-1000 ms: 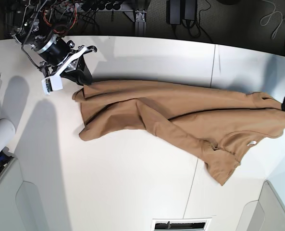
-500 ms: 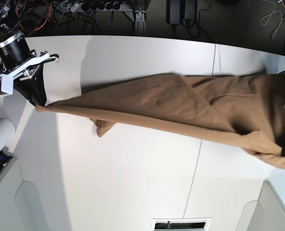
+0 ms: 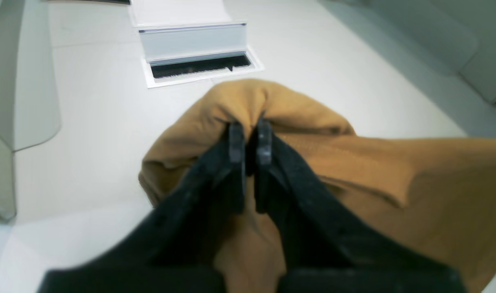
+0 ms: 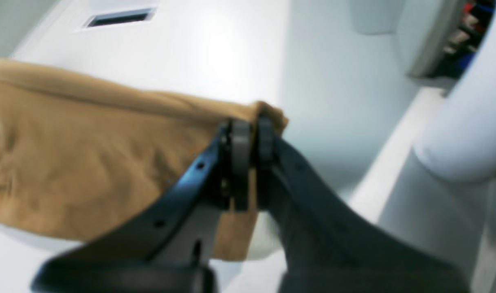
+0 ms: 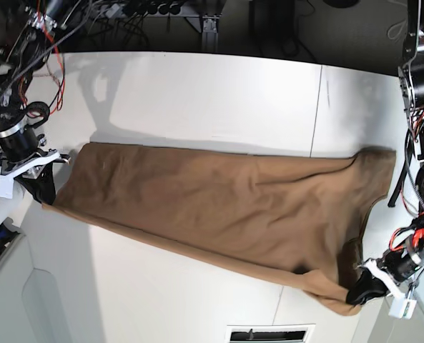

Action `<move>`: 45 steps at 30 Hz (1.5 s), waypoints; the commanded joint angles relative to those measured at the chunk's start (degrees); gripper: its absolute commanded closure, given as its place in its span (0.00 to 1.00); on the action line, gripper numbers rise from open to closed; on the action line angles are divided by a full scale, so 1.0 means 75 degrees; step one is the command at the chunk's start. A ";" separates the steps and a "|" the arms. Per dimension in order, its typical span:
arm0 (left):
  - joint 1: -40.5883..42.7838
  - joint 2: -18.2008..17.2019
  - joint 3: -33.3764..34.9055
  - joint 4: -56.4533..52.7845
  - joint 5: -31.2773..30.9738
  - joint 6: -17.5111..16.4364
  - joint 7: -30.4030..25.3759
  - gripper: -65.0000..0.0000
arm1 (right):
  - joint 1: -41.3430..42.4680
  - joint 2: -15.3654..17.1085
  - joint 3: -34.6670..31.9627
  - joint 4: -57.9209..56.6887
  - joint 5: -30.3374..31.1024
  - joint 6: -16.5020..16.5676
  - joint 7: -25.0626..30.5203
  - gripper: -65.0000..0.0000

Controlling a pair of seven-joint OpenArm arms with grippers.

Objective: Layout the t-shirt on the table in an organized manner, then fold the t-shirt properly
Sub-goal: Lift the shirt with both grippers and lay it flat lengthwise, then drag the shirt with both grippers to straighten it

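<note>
Compared with half a second ago, we now see the t-shirt (image 5: 226, 207) spread much wider: the narrow, twisted band has opened into a broad sheet stretched across the table (image 5: 197, 93), and both arms have come toward the near edge. The left gripper (image 5: 362, 293) stays clamped on one end of the cloth, the right gripper (image 5: 46, 190) on the other (both wrist views show fabric pinched between closed jaws). We judge the layout step nearly ready for lowering. No brand, label or writing is readable.
</note>
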 commanded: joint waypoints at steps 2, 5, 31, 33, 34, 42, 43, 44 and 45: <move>-0.0670 0.0032 0.0347 -0.0539 -0.0064 0.0016 -0.0233 1.00 | 0.0495 0.0213 0.0035 -0.0484 0.0023 -0.0099 0.0224 1.00; -0.0985 0.0122 0.0886 -0.1236 -0.0076 0.0016 -0.0236 0.70 | 0.0895 0.0265 0.0029 -0.1075 -0.0067 -0.0102 0.0189 1.00; 0.2305 -0.1230 -0.0425 -0.0810 -0.2786 0.0016 0.2055 0.45 | -0.1565 0.0242 0.0029 -0.0527 0.1547 0.0035 -0.1157 0.36; 0.2445 -0.1125 -0.0425 -0.0813 -0.2591 0.0016 0.1763 0.45 | -0.1577 0.0219 0.0020 -0.0589 0.1343 0.0032 -0.1052 0.36; 0.2451 -0.1052 -0.0423 -0.0813 -0.2468 0.0016 0.1705 0.45 | -0.1568 0.0236 -0.0009 -0.0656 0.1250 0.0032 -0.0921 0.36; 0.2448 -0.0289 -0.0423 -0.0813 -0.1454 0.0016 0.1702 0.45 | -0.1448 0.0242 -0.0207 -0.1585 0.0871 0.0012 -0.0128 0.36; 0.2448 -0.0233 -0.0423 -0.0813 -0.1402 0.0016 0.1661 0.45 | -0.1364 0.0239 -0.0274 -0.1699 0.0775 0.0012 -0.0064 0.36; 0.2448 -0.0187 -0.0423 -0.0813 -0.1378 0.0016 0.1614 0.45 | -0.1265 0.0242 -0.0350 -0.1818 0.0685 0.0006 -0.0026 0.36; 0.2448 -0.0146 -0.0423 -0.0813 -0.1349 0.0016 0.1568 0.45 | -0.1154 0.0242 -0.0434 -0.1944 0.0603 0.0009 0.0003 0.36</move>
